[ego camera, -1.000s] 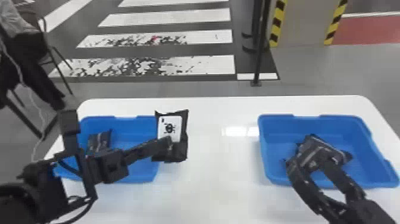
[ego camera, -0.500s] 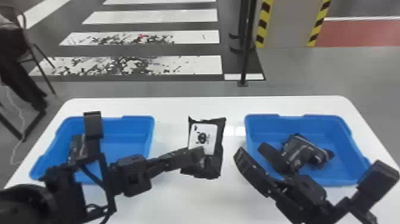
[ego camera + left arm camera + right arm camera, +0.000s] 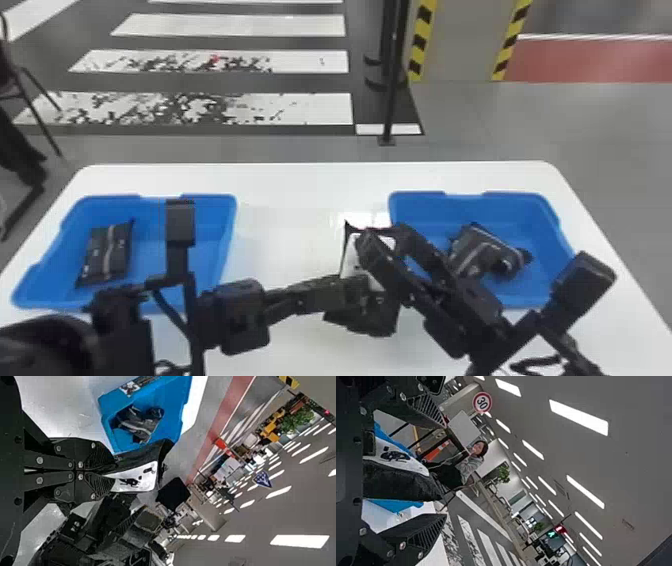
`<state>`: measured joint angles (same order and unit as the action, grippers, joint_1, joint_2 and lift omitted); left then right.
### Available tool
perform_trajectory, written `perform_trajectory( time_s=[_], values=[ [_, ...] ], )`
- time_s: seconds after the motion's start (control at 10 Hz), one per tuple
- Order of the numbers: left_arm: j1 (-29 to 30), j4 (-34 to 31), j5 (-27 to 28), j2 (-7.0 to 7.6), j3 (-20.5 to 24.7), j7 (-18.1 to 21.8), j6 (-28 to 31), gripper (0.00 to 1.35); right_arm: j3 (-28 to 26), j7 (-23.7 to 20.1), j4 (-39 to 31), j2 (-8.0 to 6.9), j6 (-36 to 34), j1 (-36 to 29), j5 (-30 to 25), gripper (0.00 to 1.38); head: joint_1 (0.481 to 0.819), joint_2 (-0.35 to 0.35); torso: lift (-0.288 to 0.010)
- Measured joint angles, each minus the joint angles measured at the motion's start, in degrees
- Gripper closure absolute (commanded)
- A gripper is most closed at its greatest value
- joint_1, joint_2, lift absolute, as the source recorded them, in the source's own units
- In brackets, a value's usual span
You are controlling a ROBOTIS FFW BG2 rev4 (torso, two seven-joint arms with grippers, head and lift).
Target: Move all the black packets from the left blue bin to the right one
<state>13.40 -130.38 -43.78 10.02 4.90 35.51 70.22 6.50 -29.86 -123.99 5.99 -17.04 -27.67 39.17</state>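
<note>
Since right bin (image 3: 542, 237) sits near tabletop's (image 3: 310, 182) right edge, our left gripper (image 3: 113, 472) pinches packet (image 3: 138, 479) — right gripper (image 3: 445, 470) spread astride, likely for handover.

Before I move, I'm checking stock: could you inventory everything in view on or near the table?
table: one, white, beneath both bins
left bin: one, blue, table's left
right bin: one, blue, table's right
packet: one, black, left bin
packets: at least one, black, right bin
white-labelled packet: one, black, between bins
pole: one, black, beyond table
left pincer: one, black, gripping labelled packet
right pincer: one, black, open around it
</note>
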Motion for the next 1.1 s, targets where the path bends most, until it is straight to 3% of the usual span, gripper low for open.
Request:
perform_trajectory(
  time_s=[0.1, 0.2, 0.6, 0.7, 0.8, 0.9, 1.1],
  values=[
    [-0.1, 0.1, -0.3, 0.0, -0.4, 0.0, 0.1, 1.21, 0.1, 0.0, 1.1, 0.0, 0.3, 0.3, 1.0, 1.15, 0.695, -0.021, -0.154],
    [-0.2, 0.1, -0.4, 0.0, -0.5, 0.1, 0.1, 1.21, 0.1, 0.0, 1.9, 0.0, 1.0, 0.5, 1.5, 1.27, 0.695, -0.026, -0.154],
    [0.5, 1.0, -2.4, -0.51, 0.0, -0.6, -2.6, 1.14, 0.0, 0.0, 3.1, 0.03, 2.9, 0.9, 2.7, 1.28, 0.695, -0.035, -0.154],
    [0.8, 1.2, -3.0, -0.84, 0.5, -0.9, -3.3, 0.86, 0.0, -0.1, 2.9, 0.11, 2.6, 0.9, 2.9, 1.28, 0.695, -0.03, -0.154],
    [1.2, 1.2, -3.8, -1.05, 0.7, -1.4, -4.0, 0.37, 0.1, -0.1, 2.9, 0.19, 2.4, 1.1, 3.4, 1.28, 0.695, -0.028, -0.154],
    [1.7, 1.2, -4.5, -1.31, 1.2, -1.5, -4.8, 0.08, 0.0, -0.1, 3.7, 0.4, 2.3, 2.0, 4.1, 1.28, 0.695, -0.027, -0.154],
    [3.4, 1.2, -5.4, -1.67, 2.5, -1.5, -5.9, 0.15, -0.9, 0.4, 6.8, 1.84, 2.8, 5.9, 3.7, 1.28, 0.695, -0.028, -0.154]
  ],
)
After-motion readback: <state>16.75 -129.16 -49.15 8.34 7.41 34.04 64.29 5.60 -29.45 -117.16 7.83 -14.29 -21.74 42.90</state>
